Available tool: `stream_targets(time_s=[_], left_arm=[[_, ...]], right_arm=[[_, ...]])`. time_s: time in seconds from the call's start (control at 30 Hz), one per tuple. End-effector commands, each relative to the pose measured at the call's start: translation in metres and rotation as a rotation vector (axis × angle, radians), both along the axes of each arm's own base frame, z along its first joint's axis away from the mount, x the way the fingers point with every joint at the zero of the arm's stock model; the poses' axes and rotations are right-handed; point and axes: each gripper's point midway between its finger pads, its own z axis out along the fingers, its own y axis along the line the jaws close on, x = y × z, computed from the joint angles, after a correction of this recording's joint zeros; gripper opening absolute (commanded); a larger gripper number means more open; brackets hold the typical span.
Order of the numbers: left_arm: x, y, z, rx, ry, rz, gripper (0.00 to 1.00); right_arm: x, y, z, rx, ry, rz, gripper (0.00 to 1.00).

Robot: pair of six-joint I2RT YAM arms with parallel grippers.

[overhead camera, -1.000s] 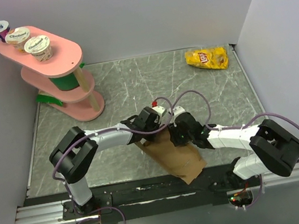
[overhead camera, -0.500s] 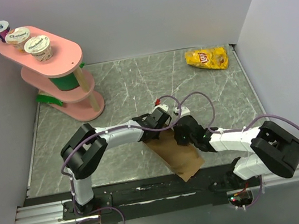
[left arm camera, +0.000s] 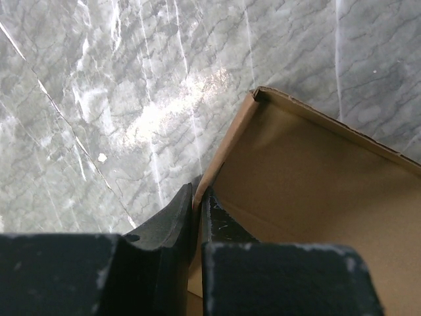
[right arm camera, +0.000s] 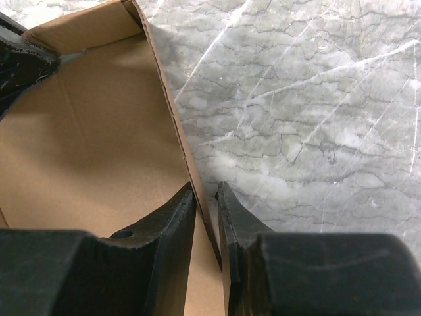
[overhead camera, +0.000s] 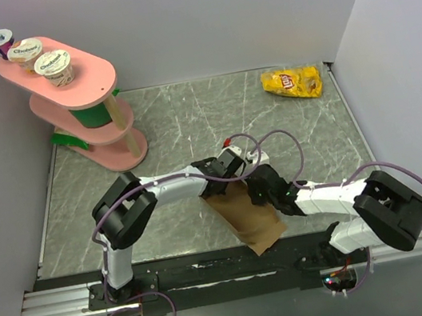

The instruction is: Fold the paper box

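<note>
The paper box [overhead camera: 252,220] is a brown cardboard piece with raised walls, lying on the table near the front between both arms. My left gripper [overhead camera: 234,172] is at its far left corner. In the left wrist view the left gripper [left arm camera: 197,192] is shut on the thin edge of one wall of the paper box [left arm camera: 309,178]. My right gripper [overhead camera: 257,189] is on the box's right side. In the right wrist view the right gripper [right arm camera: 206,189] straddles the right wall of the paper box [right arm camera: 99,145], one finger inside and one outside, not yet pinching it.
A yellow chip bag [overhead camera: 292,83] lies at the back right of the marble table [overhead camera: 173,124]. A pink tiered stand [overhead camera: 81,107] with yogurt cups [overhead camera: 52,64] on top stands at the back left. White walls enclose the table.
The right gripper's jaws have narrowed around the box's right wall. The left arm has shifted slightly right, still holding its wall, and the box has turned a little with it.
</note>
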Motion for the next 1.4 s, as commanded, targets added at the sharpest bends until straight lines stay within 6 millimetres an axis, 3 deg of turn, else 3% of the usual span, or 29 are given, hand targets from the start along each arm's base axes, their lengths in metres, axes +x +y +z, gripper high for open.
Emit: stream_targets(time_s=[0.0, 0.47, 0.67, 0.9, 1.2, 1.37], left_arm=[[-0.048, 0.027, -0.073, 0.089, 0.256, 0.005, 0.03], [-0.022, 0.022, -0.03, -0.042, 0.22, 0.108, 0.46], [-0.015, 0.021, -0.015, -0.073, 0.183, 0.141, 0.5], [-0.003, 0.032, 0.004, -0.093, 0.081, 0.207, 0.64], [-0.016, 0.013, 0.021, -0.244, 0.115, 0.134, 0.74], [-0.013, 0.018, 0.031, -0.276, 0.08, 0.194, 0.75]], right_arm=[[-0.01, 0.002, -0.011, -0.025, 0.054, 0.019, 0.28], [-0.009, 0.003, -0.012, -0.031, 0.061, 0.011, 0.29], [-0.006, 0.001, -0.012, -0.046, 0.051, 0.011, 0.28], [-0.005, 0.001, -0.015, -0.055, 0.057, 0.009, 0.28], [-0.006, 0.004, -0.018, -0.061, 0.07, 0.021, 0.27], [-0.006, 0.004, -0.02, -0.062, 0.076, 0.021, 0.27]])
